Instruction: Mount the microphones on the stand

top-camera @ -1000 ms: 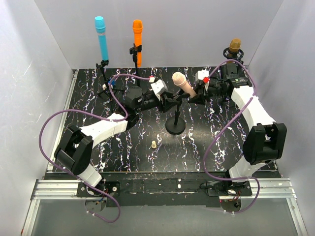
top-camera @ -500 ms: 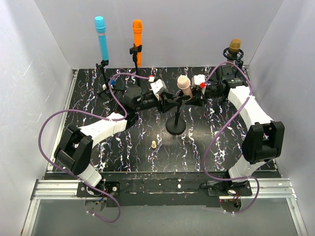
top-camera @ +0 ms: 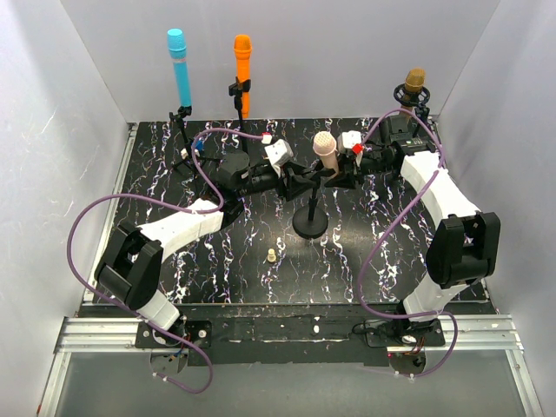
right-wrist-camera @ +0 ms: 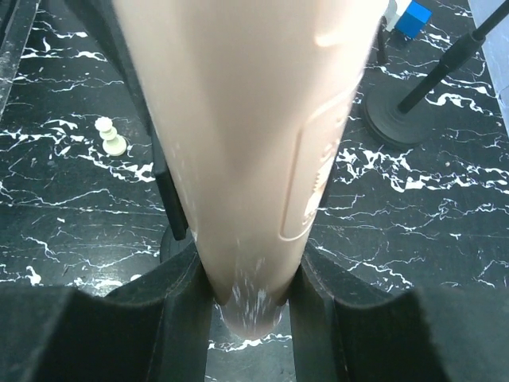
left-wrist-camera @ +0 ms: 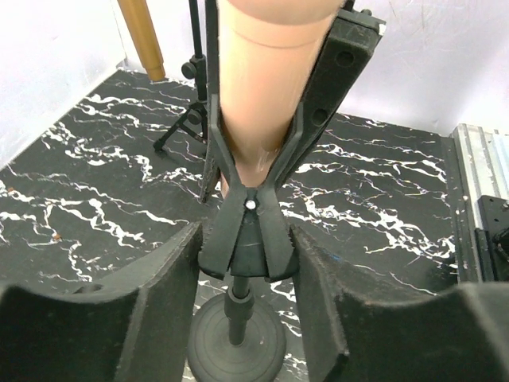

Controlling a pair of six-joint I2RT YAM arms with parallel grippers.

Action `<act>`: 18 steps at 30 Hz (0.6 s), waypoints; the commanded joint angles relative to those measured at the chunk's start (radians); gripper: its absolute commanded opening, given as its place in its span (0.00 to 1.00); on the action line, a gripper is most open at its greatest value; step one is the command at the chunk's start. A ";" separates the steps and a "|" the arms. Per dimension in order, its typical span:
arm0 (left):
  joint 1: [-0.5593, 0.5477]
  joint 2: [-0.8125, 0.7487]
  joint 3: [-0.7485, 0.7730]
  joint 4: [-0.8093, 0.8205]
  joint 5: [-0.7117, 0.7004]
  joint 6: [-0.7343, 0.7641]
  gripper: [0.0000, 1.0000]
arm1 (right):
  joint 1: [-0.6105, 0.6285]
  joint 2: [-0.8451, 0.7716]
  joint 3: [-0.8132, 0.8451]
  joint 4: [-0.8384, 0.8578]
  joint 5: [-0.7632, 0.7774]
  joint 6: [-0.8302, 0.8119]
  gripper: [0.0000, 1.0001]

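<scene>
The pale pink microphone (top-camera: 325, 148) was held upright over the centre stand (top-camera: 310, 224), with the left gripper (top-camera: 295, 179) placed at its clip (top-camera: 307, 178) and the right gripper (top-camera: 345, 170) set against the microphone's body. The light blue microphone (top-camera: 180, 69), orange microphone (top-camera: 242, 65) and golden-brown microphone (top-camera: 415, 82) were seen upright at the back.

Bright even light, soft shadows (wrist foregrounds blurred).

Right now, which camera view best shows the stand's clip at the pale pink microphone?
The left wrist view: the clip fills the centre, its prongs spread around the pale pink microphone. The top external view shows it small and distant. The right wrist view shows only a dark sliver beside the microphone.
</scene>
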 commanded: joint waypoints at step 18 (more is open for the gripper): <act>0.017 -0.062 0.024 -0.087 0.008 -0.022 0.06 | 0.035 0.033 0.004 -0.085 0.022 0.037 0.01</act>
